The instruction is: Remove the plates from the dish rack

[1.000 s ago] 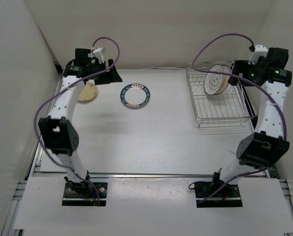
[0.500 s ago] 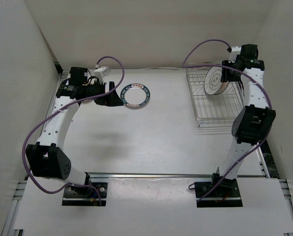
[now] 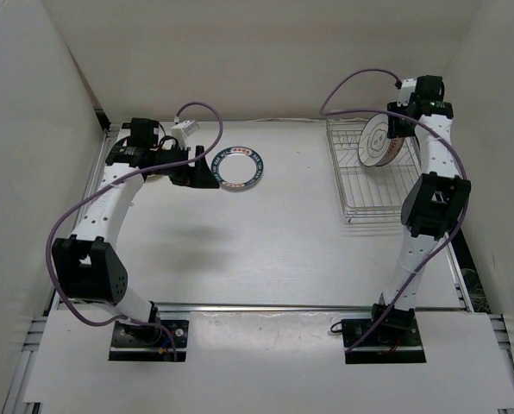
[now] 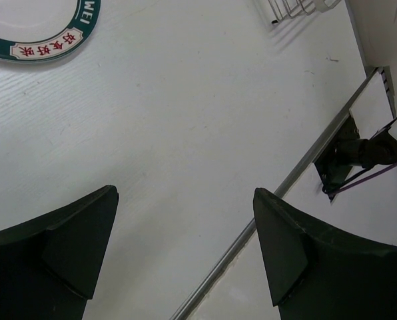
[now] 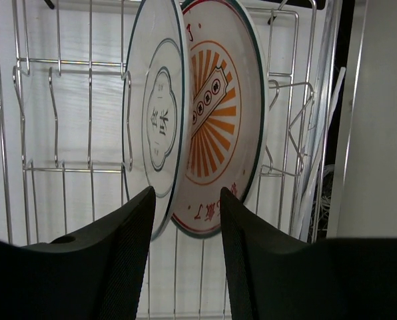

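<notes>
At the right rear of the table (image 3: 266, 241), your right gripper (image 5: 185, 197) reaches over the far end of the silver wire dish rack (image 3: 385, 210), where two plates stand on edge, leaning close together. One is the orange sunburst plate (image 5: 218, 120); the other is a white plate (image 5: 155, 127) that shows its stamped underside to the wrist camera. The claw is drawn in to about half width, and the near rims of both plates sit between its black fingers (image 5: 128, 247). You cannot tell from either view whether it is truly clenched on them or only framing them. Across the table, your left gripper (image 4: 185, 193) hangs released, fingers spread wide with nothing between them. It is well above the bare white surface, just beside the green-rimmed lettered plate (image 3: 237, 167), which lies flat at the rear centre, well apart from the rack.
</notes>
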Motion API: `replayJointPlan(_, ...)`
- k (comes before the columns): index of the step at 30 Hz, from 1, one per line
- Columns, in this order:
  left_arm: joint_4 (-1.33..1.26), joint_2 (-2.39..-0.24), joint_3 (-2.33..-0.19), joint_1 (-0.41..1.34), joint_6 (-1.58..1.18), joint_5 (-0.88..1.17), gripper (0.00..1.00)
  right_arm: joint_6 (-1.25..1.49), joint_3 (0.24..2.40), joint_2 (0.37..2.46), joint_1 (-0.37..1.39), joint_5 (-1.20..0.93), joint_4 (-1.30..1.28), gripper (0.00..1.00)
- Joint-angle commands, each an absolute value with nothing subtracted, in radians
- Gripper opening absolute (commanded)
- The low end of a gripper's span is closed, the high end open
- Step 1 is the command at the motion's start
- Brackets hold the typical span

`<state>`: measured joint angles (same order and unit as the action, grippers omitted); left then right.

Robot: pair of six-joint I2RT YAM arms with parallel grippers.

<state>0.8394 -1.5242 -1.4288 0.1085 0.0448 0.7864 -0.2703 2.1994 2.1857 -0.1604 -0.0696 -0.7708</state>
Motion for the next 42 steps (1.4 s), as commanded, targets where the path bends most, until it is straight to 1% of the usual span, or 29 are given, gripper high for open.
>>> replayJointPlan(1,0.847,-1.540,-1.437,0.104,0.060,0.831,0.93,-0.259,2.267,2.227,-0.156,-0.069,-0.721,0.47)
replayJointPlan(3,0.856,-1.549,-1.437,0.104,0.060,0.831,0.93,-0.259,2.283,2.237,-0.156,-0.081,-0.721,0.47)
replayJointPlan(5,0.856,-1.559,-1.447,0.104,0.060,0.831,0.93,-0.250,2.305,2.264,-0.156,-0.092,-0.721,0.44)
replayJointPlan(6,0.856,-1.559,-1.447,0.104,0.060,0.831,0.93,-0.250,2.306,2.264,-0.156,-0.092,-0.712,0.38)
replayJointPlan(8,0.856,-1.569,-1.447,0.104,0.060,0.831,0.93,-0.241,2.319,2.286,-0.156,-0.092,-0.712,0.32)
replayJointPlan(9,0.856,-1.569,-1.447,0.104,0.060,0.831,0.93,-0.241,2.332,2.286,-0.156,-0.092,-0.712,0.24)
replayJointPlan(11,0.856,-1.580,-1.456,0.104,0.060,0.831,0.93,-0.241,2.332,2.286,-0.156,-0.101,-0.712,0.17)
replayJointPlan(13,0.856,-1.591,-1.456,0.104,0.060,0.831,0.93,-0.232,2.332,2.276,-0.156,-0.101,-0.712,0.06)
replayJointPlan(16,0.856,-1.591,-1.465,0.104,0.060,0.831,0.93,-0.209,2.332,2.249,-0.156,-0.124,-0.712,0.00)
replayJointPlan(19,0.856,-1.591,-1.474,0.104,0.060,0.831,0.93,-0.177,2.332,2.204,-0.147,-0.133,-0.712,0.00)
replayJointPlan(23,0.856,-1.582,-1.465,0.104,0.060,0.841,0.93,-0.132,2.322,2.149,-0.137,-0.075,-0.703,0.00)
replayJointPlan(27,0.856,-1.557,-1.465,0.104,0.060,0.841,0.93,-0.107,2.322,2.089,-0.115,-0.061,-0.693,0.00)
replayJointPlan(31,0.856,-1.537,-1.456,0.104,0.060,0.841,0.93,-0.098,2.303,2.036,-0.094,0.017,-0.684,0.00)
replayJointPlan(34,0.856,-1.526,-1.445,0.104,0.060,0.841,0.96,-0.089,2.275,1.982,-0.084,0.041,-0.684,0.00)
replayJointPlan(38,0.856,-1.516,-1.445,0.104,0.051,0.841,0.99,-0.068,2.186,1.869,-0.075,-0.040,-0.698,0.00)
replayJointPlan(41,0.856,-1.506,-1.445,0.104,0.051,0.859,0.99,-0.039,2.116,1.790,-0.066,-0.229,-0.729,0.00)
replayJointPlan(42,0.856,-1.506,-1.445,0.104,0.051,0.874,0.99,-0.029,2.058,1.773,-0.066,-0.315,-0.756,0.00)
